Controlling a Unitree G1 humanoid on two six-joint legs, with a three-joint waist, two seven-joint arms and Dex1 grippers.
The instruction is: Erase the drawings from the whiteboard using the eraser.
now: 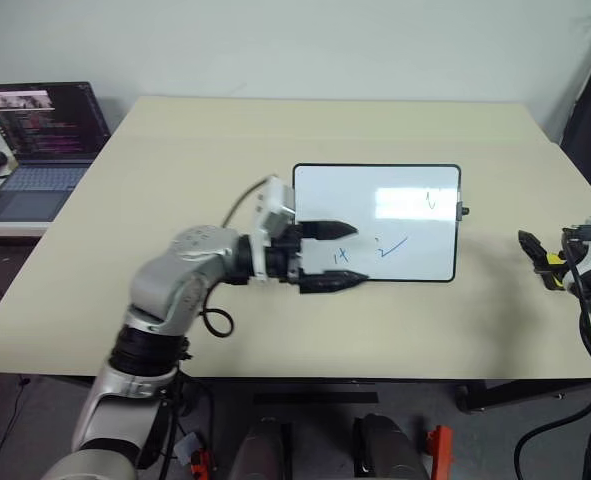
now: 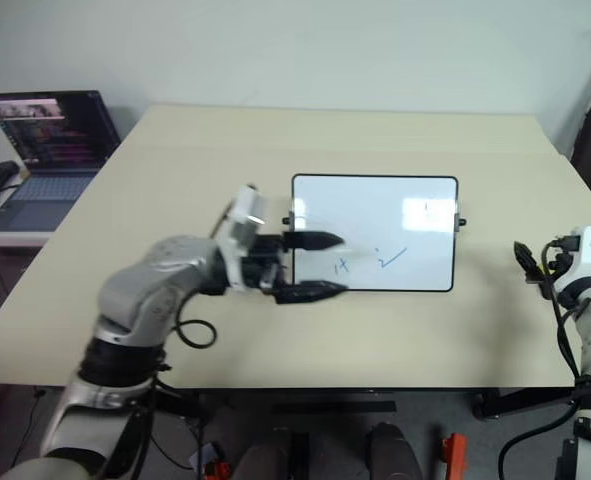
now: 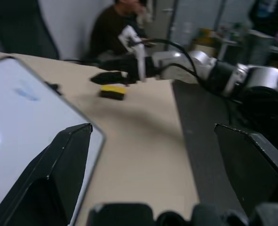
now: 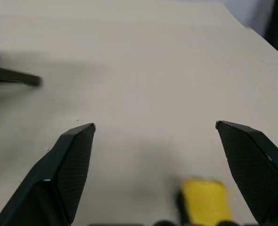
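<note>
both claws open, eraser lying free on the table

the whiteboard (image 1: pixel 377 222) is propped up on the beige table (image 1: pixel 175 180), a little to the right of the table's middle, with its long sides running across the view. the drawings (image 1: pixel 389 246) are seen on its glossy face: small blue strokes near the lower middle, another small blue scribble just left of them, and a faint mark toward the upper right corner.

the left gripper (image 1: pixel 350 256) is held level and pointed to the right, over the lower left corner of the board. its two black fingers are spread apart, one over the board's face and one at the board's lower edge, and nothing is held between them. whether the fingers touch the board cannot be told.

the right gripper (image 4: pixel 155 127) is held at the right edge of the table, well apart from the board. its fingers are spread wide and nothing is clasped between them.

the eraser (image 3: pixel 113 91) is seen lying on the table just beside the right gripper, on bare tabletop to the right of the whiteboard; in the right wrist view it sits low between that gripper's fingers, touched by neither.

a laptop (image 1: pixel 35 140) with a lit dark screen is set on a separate surface beyond the table's left edge. a person (image 3: pixel 115 28) in dark clothing is seated beyond the table in the left wrist view.
</note>
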